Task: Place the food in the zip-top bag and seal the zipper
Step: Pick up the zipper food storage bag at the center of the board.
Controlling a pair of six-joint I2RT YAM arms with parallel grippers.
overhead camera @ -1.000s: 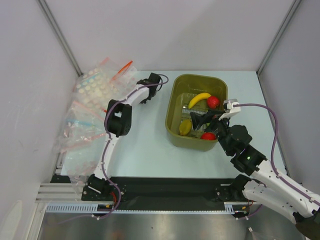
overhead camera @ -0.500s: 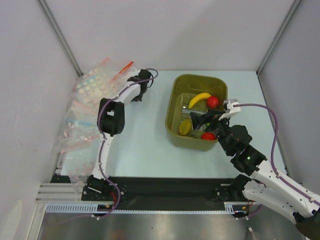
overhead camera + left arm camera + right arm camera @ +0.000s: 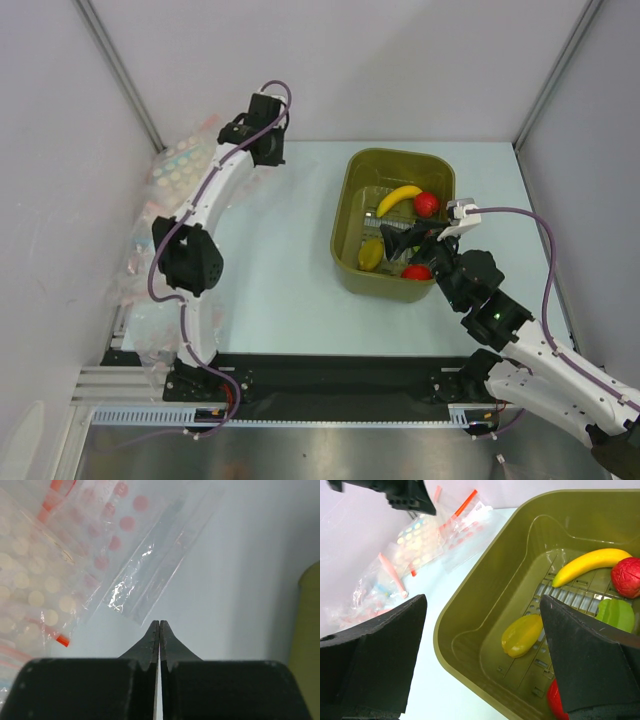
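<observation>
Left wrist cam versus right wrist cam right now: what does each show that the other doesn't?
Only the left wrist: the left gripper up close, jaws pressed together on nothing, tips over the table beside a clear bag flap. Only the right wrist: the open right gripper over the inside of the basket, which holds a banana, red fruit, green piece and yellow piece. Both: the pile of dotted bags and the olive basket.

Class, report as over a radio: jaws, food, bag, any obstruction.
Left gripper: jaws shut, empty. Right gripper: jaws open over basket. Food in basket. Bag unheld, among other bags.
</observation>
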